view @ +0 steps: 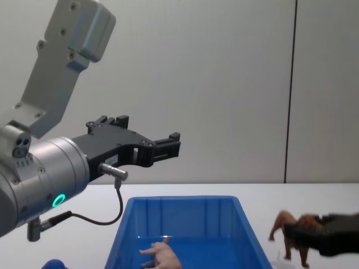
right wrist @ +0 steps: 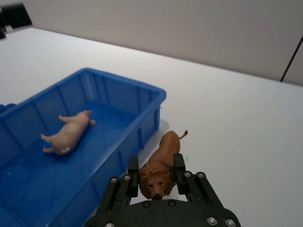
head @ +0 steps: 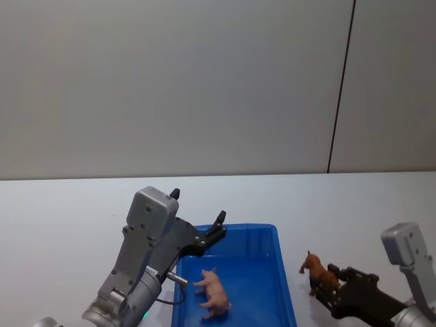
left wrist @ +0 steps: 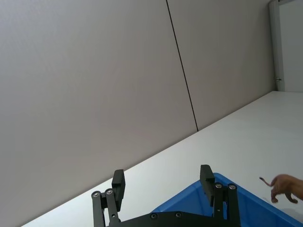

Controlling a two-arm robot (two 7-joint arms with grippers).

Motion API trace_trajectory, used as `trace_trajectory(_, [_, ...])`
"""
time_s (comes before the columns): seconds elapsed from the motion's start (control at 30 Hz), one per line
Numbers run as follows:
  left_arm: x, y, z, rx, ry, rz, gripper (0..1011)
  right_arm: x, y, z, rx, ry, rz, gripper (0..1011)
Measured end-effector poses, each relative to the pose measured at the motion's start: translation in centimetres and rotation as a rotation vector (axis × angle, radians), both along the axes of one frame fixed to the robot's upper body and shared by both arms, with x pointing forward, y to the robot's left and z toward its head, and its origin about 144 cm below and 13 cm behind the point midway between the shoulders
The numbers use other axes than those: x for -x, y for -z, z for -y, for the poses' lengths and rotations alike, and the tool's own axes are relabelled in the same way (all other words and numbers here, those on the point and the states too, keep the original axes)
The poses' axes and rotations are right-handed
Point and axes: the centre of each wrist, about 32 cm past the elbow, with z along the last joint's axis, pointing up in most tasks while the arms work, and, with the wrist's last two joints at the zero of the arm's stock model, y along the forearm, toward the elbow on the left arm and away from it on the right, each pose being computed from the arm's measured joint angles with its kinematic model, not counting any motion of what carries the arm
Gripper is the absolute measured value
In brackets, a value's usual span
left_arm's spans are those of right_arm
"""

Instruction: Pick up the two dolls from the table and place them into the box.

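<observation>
Just right of the box (right wrist: 128, 81), right gripper (right wrist: 156, 165) pinches the lion (right wrist: 166, 145) by its mane; left gripper (left wrist: 162, 176) hangs open above.

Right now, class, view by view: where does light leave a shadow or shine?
Right wrist view: soft shadow on the table beside the lion, clamped in the right gripper; chest view: glint on the box floor by the pig; head view: even light, no hard shadows.

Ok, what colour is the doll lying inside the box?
Pale pink; it's the pig, clearest in the right wrist view.
</observation>
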Motion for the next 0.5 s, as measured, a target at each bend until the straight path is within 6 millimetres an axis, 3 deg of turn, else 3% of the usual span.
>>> trace_trajectory(0.5, [0.0, 0.0, 0.0, 0.0, 0.0, 0.0, 1001, -0.6, -3.6, -1.3, -0.029, -0.067, 0.175, 426])
